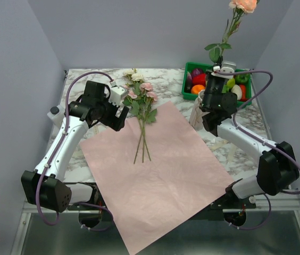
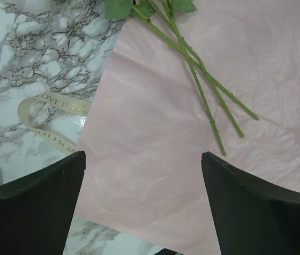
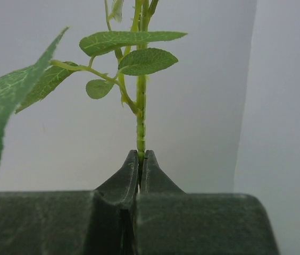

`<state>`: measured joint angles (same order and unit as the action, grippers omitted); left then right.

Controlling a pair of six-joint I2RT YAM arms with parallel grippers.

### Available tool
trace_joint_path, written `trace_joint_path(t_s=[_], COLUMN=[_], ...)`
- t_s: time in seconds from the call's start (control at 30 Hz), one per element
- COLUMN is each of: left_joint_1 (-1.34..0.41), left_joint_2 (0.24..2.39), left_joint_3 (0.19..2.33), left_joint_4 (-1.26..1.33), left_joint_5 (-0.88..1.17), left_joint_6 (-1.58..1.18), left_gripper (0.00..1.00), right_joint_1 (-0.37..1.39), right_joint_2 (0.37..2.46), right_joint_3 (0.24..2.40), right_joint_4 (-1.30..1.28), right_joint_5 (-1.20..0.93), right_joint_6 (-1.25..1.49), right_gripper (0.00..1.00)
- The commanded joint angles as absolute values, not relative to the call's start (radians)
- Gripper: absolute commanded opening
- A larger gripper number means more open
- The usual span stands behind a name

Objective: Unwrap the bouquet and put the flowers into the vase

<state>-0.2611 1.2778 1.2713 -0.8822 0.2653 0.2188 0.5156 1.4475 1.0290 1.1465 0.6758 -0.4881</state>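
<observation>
Left wrist view alone: a cream ribbon (image 2: 49,118) with gold lettering lay on the marble at the paper's edge.
Right wrist view alone: the right gripper (image 3: 140,155) was clamped on a green stem (image 3: 140,119) just under its leaves.
Top view alone: that stem's peach rose (image 1: 244,5) stood high over the green crate (image 1: 246,90).
Surface: a marble-patterned table (image 1: 86,87), with the lilac-pink paper (image 1: 155,180) spread flat and one corner over the near edge.
Room: plain grey-blue walls.
Left side: the left gripper (image 2: 143,159) hung with jaws wide apart and nothing between them; the flowers (image 1: 142,103) lay just right of it, stems on the paper.
Right side: the vase (image 1: 195,114) was partly hidden beside the right arm.
</observation>
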Motion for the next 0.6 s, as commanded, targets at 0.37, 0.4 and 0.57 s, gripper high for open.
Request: trace_joint_path(t_s=[0.37,0.4,0.57], left_joint_1=[-0.250,-0.250,-0.249], left_joint_2=[1.252,1.255,1.265], left_joint_3=[1.284,1.285,1.279], left_joint_4=[-0.885,-0.884,-0.868], left_joint_5=[0.278,0.278,0.285], left_joint_6=[0.225,0.227,0.219], left_gripper=[0.99,0.99,0.99], right_joint_1=[0.505,0.505,0.532], right_joint_2=[1.508,1.502,1.459], right_joint_3=[0.933,0.917,0.835], right_joint_4=[1.237,1.233,1.261], right_joint_5=[0.715,0.725,0.772], right_joint_6=[-0.416,-0.405,-0.379], right_gripper=[0.01,0.01,0.01])
